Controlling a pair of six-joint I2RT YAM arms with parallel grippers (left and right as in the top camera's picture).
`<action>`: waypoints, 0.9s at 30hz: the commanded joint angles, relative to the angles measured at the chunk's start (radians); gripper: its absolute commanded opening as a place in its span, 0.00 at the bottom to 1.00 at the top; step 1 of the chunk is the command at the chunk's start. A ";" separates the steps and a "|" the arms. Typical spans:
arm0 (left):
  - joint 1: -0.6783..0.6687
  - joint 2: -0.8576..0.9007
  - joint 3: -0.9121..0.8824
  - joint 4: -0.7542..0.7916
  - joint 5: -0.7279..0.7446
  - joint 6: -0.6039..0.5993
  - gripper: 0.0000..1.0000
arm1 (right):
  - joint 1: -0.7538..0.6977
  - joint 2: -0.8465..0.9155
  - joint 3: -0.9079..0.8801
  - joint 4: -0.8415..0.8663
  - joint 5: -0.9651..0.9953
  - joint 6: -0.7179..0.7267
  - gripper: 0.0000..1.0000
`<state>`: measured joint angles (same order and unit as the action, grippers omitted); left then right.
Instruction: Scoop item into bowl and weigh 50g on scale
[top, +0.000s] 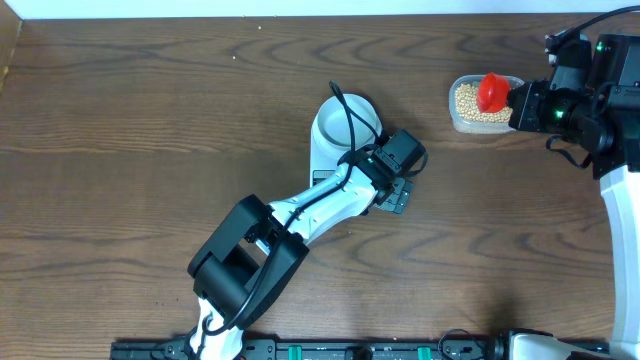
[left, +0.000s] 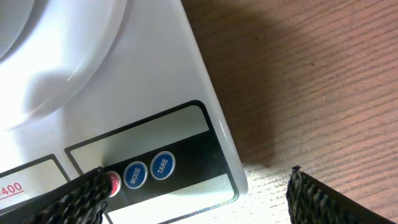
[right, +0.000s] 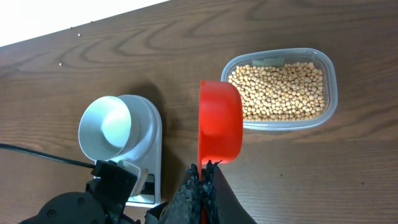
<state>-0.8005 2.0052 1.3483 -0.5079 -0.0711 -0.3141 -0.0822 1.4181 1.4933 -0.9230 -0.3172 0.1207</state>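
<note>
While left jaws gape over the scale (left: 163, 81) on brown tabletop (left: 311, 74), right jaws pinch a scoop (right: 219, 127).

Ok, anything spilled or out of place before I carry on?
Nothing stands out. The beans are all in the tub, the bowl sits upright and empty on the scale, and the right gripper holds the red scoop. A few pale specks lie on the table, too small to identify.

A small round pale blue-white bowl (top: 345, 122) is sitting on a flat white rectangular scale (top: 321, 162) on the dark wooden surface (top: 150, 120). The left tool (top: 395, 195) is hanging over the scale's front end. The right tool (top: 513, 102) is holding a red plastic scoop (top: 490, 92) above a clear plastic tub (top: 453, 115) of small tan-yellow beans (top: 467, 103).
</note>
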 joint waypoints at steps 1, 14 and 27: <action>-0.002 0.018 -0.012 0.000 -0.017 -0.005 0.93 | -0.006 -0.008 0.010 -0.003 0.005 -0.014 0.01; -0.001 0.033 -0.019 0.009 0.010 -0.005 0.91 | -0.006 -0.008 0.010 -0.006 0.005 -0.014 0.01; -0.002 0.034 -0.019 -0.014 0.019 -0.006 0.91 | -0.006 -0.008 0.010 -0.010 0.005 -0.014 0.01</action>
<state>-0.8005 2.0087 1.3464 -0.5156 -0.0696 -0.3141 -0.0822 1.4181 1.4933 -0.9283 -0.3172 0.1207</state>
